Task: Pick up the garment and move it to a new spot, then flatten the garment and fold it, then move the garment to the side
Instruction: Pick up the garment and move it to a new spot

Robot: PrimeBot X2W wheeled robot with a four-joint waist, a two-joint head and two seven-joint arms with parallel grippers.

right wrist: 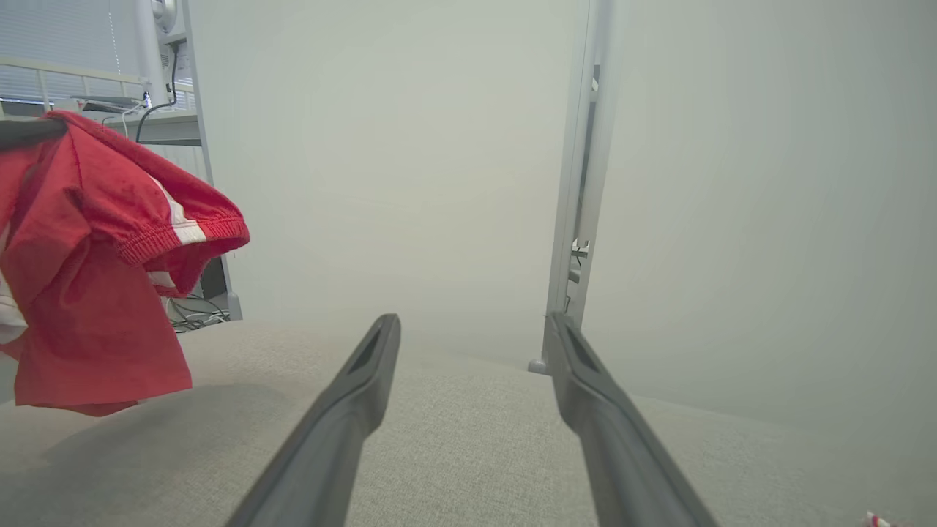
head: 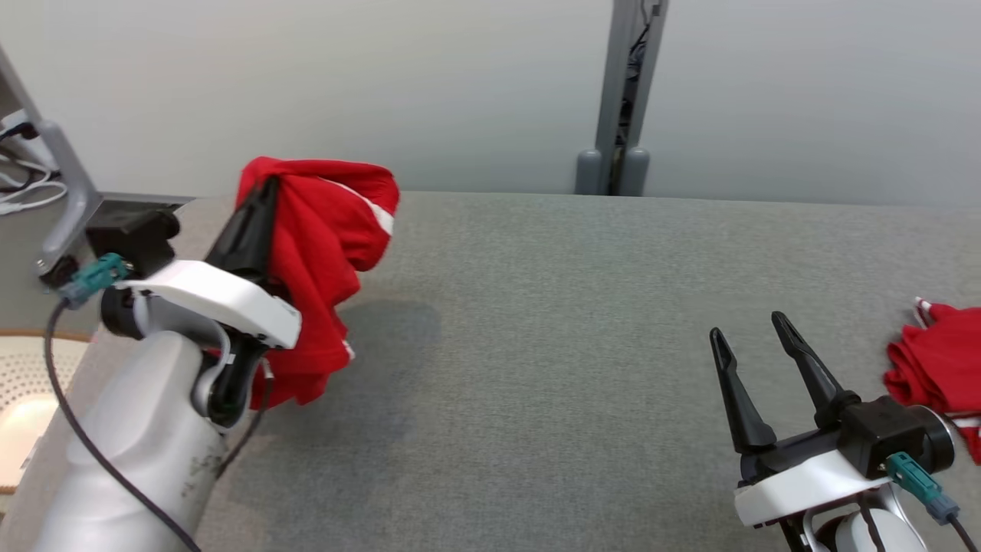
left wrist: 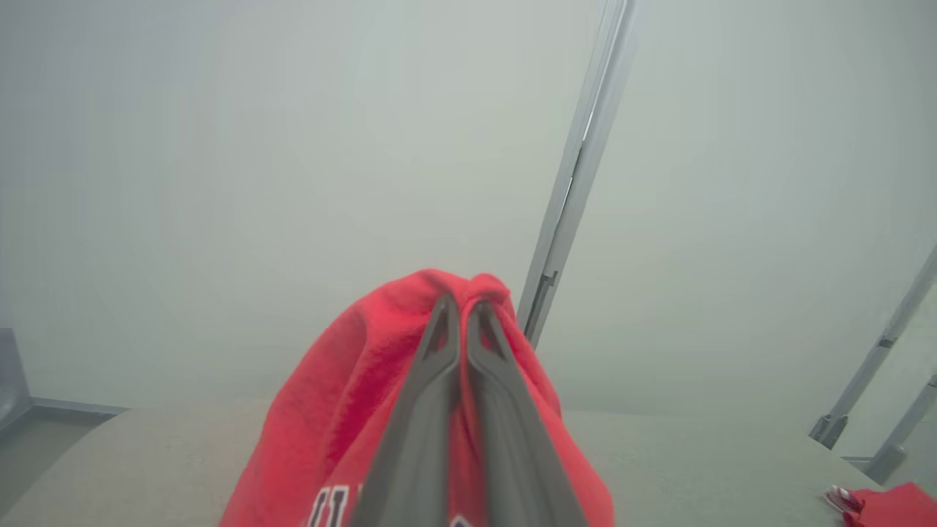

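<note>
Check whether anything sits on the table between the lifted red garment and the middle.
Nothing visible does. The left claw holds the garment above the left end of the table; the surface toward the open right claw is bare. A second red garment lies beyond it, far right.

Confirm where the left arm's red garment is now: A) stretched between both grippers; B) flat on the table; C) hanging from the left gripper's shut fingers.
C: the left gripper is shut on the red garment, which hangs above the table; the right gripper stands open and empty.
</note>
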